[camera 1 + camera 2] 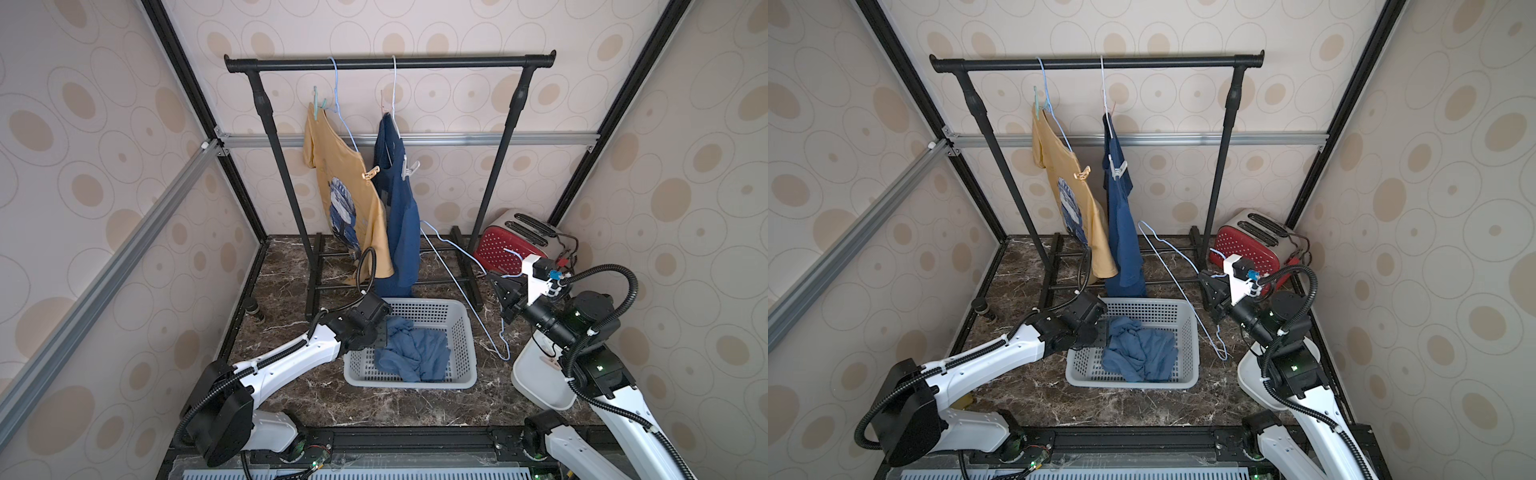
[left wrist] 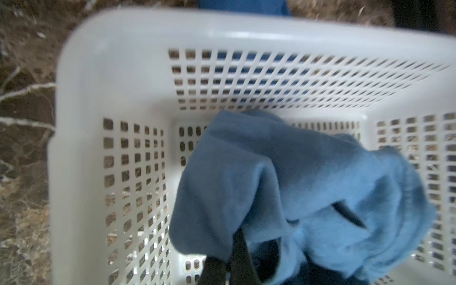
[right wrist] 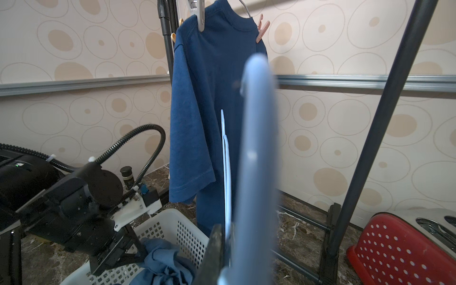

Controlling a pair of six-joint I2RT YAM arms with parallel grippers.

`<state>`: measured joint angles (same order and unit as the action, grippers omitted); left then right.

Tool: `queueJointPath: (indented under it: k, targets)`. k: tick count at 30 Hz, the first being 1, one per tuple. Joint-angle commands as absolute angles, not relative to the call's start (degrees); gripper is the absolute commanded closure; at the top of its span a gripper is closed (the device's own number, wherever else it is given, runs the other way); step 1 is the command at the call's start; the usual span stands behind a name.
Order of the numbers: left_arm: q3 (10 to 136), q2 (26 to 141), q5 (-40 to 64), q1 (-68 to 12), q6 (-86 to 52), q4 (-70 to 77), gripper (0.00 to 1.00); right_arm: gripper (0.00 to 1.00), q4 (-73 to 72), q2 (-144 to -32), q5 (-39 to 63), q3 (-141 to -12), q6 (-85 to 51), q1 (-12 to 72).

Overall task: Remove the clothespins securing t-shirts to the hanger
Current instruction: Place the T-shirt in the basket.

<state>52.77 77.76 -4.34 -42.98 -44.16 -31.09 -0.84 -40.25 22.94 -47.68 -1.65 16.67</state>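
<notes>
On the black rack (image 1: 390, 63) hang a mustard-yellow t-shirt (image 1: 345, 187) and a navy t-shirt (image 1: 399, 224), each on a hanger. A teal clothespin (image 1: 318, 106) and a yellow clothespin (image 1: 371, 172) grip the yellow shirt. A white clothespin (image 3: 200, 14) and a pinkish clothespin (image 3: 262, 30) grip the navy one. A medium-blue t-shirt (image 1: 415, 353) lies crumpled in the white basket (image 1: 465, 328). My left gripper (image 2: 228, 249) is shut inside the basket with blue cloth draped over its fingers; whether any is pinched I cannot tell. My right gripper (image 3: 227, 246) is shut on a bare light-blue hanger (image 1: 453, 266), held right of the basket.
A red toaster (image 1: 511, 245) stands at the back right by the rack's foot. A white tray (image 1: 536, 382) lies under my right arm. The rack's base bars (image 1: 328, 286) cross the marble floor behind the basket. A small dark bottle (image 1: 254, 309) stands at the left wall.
</notes>
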Motion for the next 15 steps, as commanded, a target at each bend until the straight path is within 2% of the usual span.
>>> queueJointPath:
  k: [1, 4, 6, 9, 15]
  targets:
    - [53.35, 77.55, -4.04, -43.95, -44.60, -32.21, 0.90, 1.00, -2.78, -40.25, 23.77, -49.21, -1.56, 16.35]
    - [54.86, 75.22, -7.11, -44.73, -41.18, -33.55, 0.58, 1.00, -2.30, -40.23, 23.61, -49.41, -1.36, 16.39]
    - [55.20, 72.08, -9.66, -45.37, -38.43, -33.37, 0.45, 1.00, -2.01, -40.25, 23.02, -49.43, -1.25, 16.36]
    - [55.04, 67.19, -12.19, -46.49, -30.89, -32.93, 0.36, 1.00, -0.93, -39.82, 21.27, -49.54, -1.06, 16.37]
    - [54.42, 58.31, -13.72, -47.04, -12.05, -30.47, 0.34, 1.00, 6.10, -39.43, 13.70, -52.24, 1.26, 16.36]
